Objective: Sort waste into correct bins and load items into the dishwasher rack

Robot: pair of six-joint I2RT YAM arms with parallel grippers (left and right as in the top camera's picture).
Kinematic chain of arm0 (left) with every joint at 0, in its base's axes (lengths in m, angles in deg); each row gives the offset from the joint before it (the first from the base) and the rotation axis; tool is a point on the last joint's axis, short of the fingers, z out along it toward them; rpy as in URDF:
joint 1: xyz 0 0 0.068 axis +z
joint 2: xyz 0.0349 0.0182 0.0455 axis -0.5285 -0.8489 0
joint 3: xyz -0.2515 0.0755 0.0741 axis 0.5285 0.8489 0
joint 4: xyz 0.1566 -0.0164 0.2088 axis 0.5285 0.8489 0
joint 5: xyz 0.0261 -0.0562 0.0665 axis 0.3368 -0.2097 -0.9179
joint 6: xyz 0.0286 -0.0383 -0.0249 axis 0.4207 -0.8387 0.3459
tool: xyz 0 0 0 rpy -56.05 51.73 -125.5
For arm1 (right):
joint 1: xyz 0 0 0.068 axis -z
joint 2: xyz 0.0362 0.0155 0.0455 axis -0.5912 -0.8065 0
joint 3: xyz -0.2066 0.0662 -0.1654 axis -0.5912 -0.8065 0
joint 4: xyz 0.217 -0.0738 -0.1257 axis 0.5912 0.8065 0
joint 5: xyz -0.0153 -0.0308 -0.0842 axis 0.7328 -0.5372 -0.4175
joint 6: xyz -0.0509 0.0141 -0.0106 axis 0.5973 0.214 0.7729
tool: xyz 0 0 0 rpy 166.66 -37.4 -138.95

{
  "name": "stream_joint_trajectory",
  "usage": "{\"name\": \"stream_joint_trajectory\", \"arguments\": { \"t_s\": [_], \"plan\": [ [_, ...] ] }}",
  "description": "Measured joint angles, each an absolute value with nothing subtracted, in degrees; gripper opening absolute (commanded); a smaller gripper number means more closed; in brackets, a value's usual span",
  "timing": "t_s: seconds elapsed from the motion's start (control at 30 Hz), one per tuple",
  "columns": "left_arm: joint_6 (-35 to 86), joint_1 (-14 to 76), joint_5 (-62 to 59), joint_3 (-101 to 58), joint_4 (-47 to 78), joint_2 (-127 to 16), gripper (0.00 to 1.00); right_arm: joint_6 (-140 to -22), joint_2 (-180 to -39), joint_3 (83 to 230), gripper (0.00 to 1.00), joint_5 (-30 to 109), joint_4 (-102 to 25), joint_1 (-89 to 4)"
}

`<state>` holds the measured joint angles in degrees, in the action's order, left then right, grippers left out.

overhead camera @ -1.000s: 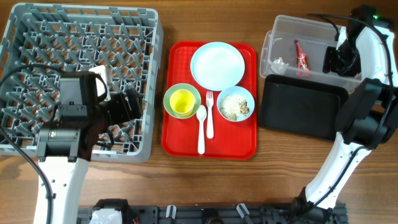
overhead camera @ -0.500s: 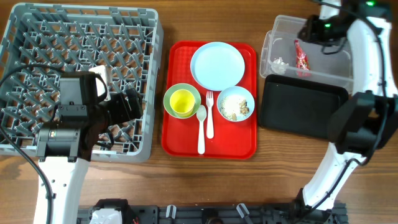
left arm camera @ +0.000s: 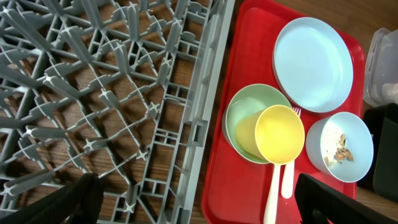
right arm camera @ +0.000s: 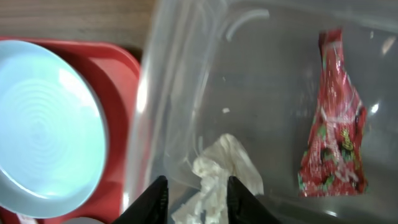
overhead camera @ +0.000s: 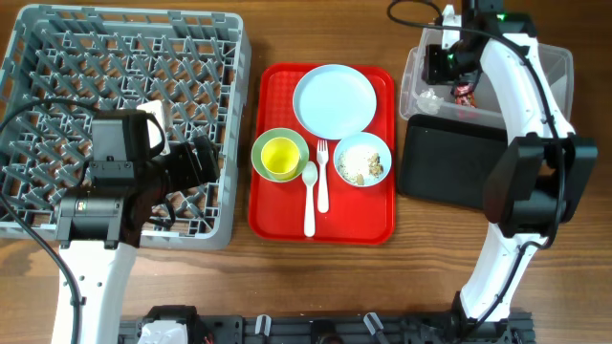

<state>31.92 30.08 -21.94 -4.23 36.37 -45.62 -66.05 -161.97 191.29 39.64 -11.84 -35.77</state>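
The grey dishwasher rack (overhead camera: 124,115) fills the left. My left gripper (overhead camera: 196,162) hangs wide open and empty over its right edge (left arm camera: 199,205). On the red tray sit the pale blue plate (overhead camera: 335,100), the yellow cup (overhead camera: 280,158) inside the green bowl (overhead camera: 260,145), the blue bowl (overhead camera: 363,160) holding crumbs, the fork (overhead camera: 322,177) and the spoon (overhead camera: 309,196). My right gripper (overhead camera: 442,65) is open over the clear tub's (overhead camera: 555,67) left end, just above the crumpled white paper (right arm camera: 221,177). The red wrapper (right arm camera: 333,137) lies in the tub to its right.
The black tray (overhead camera: 459,167) lies just in front of the clear tub. The red serving tray (overhead camera: 277,215) sits between the rack and the bins. My right arm stretches across the black tray and the tub. Bare wood runs along the table's front edge.
My right gripper has swung from the tub's right end to its left end, now over the white paper. The left arm and the dishes have not moved.
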Motion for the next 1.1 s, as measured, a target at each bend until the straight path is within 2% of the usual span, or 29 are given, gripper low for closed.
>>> {"name": "stream_joint_trajectory", "arguments": {
  "t_s": [0.4, 0.83, 0.9, 1.1],
  "plan": [
    [31.9, 30.1, -21.9, -4.2, 36.4, -45.6, 1.00, -64.9, -162.0, 190.4, 0.28, 38.7, -3.6, -35.8],
    [31.9, 30.1, -21.9, -4.2, 36.4, -45.6, 1.00, -62.1, -162.0, 190.4, 0.19, 38.7, 1.4, -35.1],
    [31.9, 30.1, -21.9, -4.2, 36.4, -45.6, 1.00, -62.0, -162.0, 190.4, 0.20, 38.7, 2.1, -34.6],
    [31.9, 30.1, -21.9, -4.2, 36.4, -45.6, 1.00, -61.5, -161.4, 190.4, 0.34, 38.4, 1.2, -33.1]
  ]
}}
